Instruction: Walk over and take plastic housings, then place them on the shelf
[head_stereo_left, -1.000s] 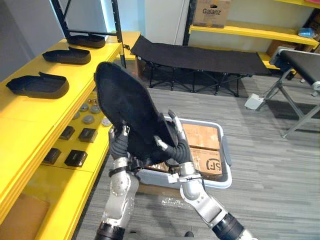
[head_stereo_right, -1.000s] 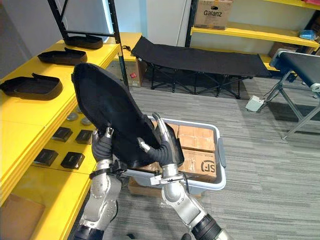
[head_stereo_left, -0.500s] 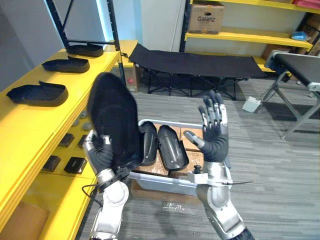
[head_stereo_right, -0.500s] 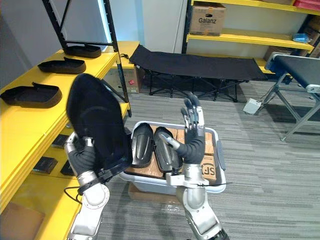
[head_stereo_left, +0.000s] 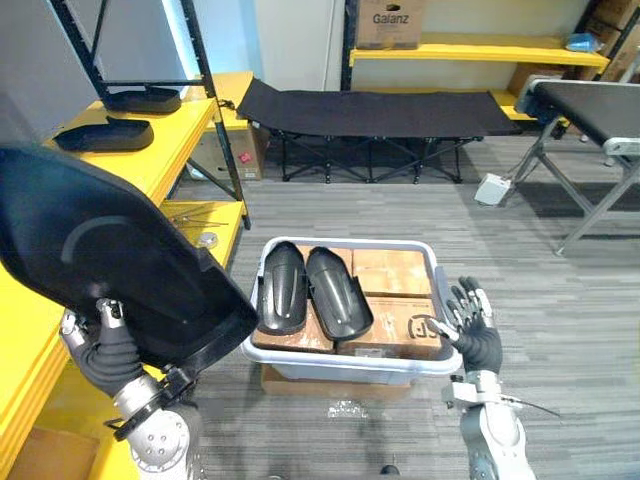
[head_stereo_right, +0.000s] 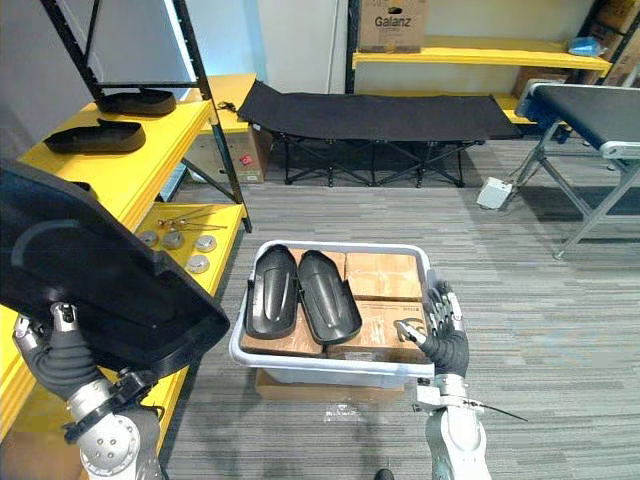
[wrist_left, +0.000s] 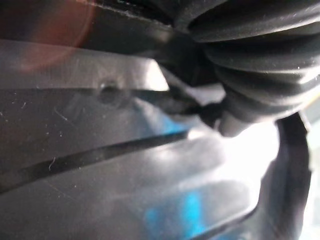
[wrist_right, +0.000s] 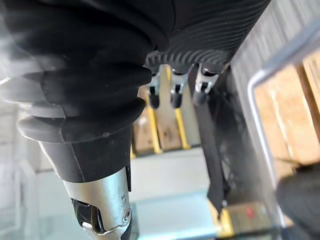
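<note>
My left hand (head_stereo_left: 105, 348) grasps the big black plastic housing (head_stereo_left: 95, 250) at nine o'clock, beside the yellow shelf (head_stereo_left: 175, 135). My right hand (head_stereo_left: 477, 338), fingers released, hovers at four o'clock by the grey bin (head_stereo_left: 345, 366) holding two more housings (head_stereo_left: 282, 287).

Grey striped carpet (head_stereo_left: 560, 300) runs back to a pale wall (head_stereo_left: 290, 40), where a black folding cot (head_stereo_left: 370, 105) stands below a yellow wall shelf (head_stereo_left: 480, 45) carrying a cardboard box (head_stereo_left: 385, 20). Yellow shelving (head_stereo_left: 185, 125) on black uprights lines the left side. A dark-topped bench (head_stereo_left: 590, 105) on grey legs stands at the right.
</note>
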